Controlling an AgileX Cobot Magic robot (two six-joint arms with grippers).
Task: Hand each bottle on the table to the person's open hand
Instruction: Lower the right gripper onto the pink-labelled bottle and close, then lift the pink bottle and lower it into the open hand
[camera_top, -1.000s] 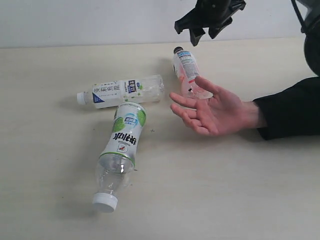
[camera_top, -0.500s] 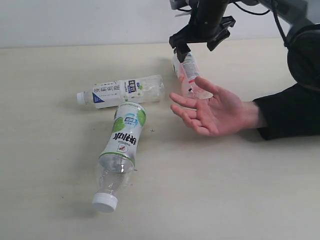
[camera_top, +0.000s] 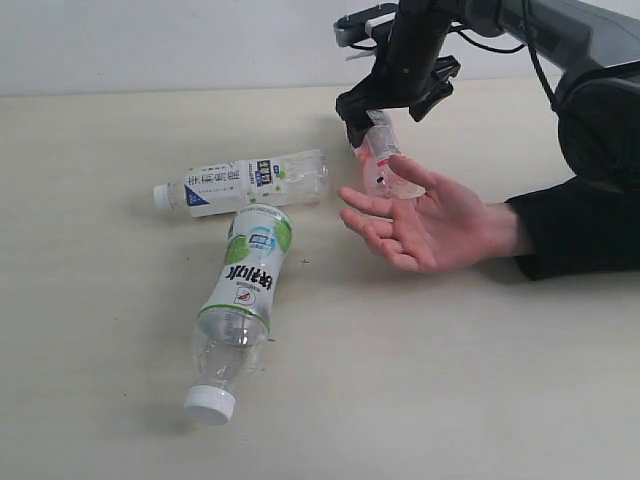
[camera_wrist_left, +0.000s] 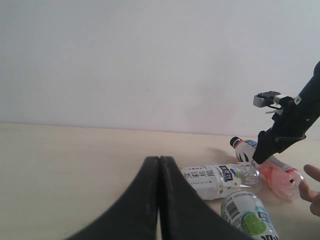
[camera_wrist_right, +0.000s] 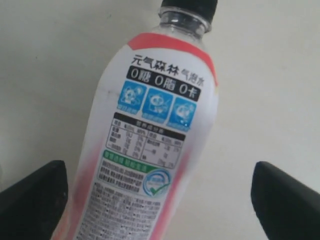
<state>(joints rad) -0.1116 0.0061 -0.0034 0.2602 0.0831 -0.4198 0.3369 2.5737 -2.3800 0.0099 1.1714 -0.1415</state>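
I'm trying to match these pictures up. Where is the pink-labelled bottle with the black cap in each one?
Exterior view: pink-labelled bottle lies upper middle, behind the person's open hand.
Left wrist view: far off, beyond the white-blue bottle.
Right wrist view: close up, filling the middle.
Shared landmark: the open right gripper straddling it.

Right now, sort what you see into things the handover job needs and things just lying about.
Job: pink bottle, blue bottle, green bottle, open hand, right gripper, open.
Not in play: left gripper, shut; wall.
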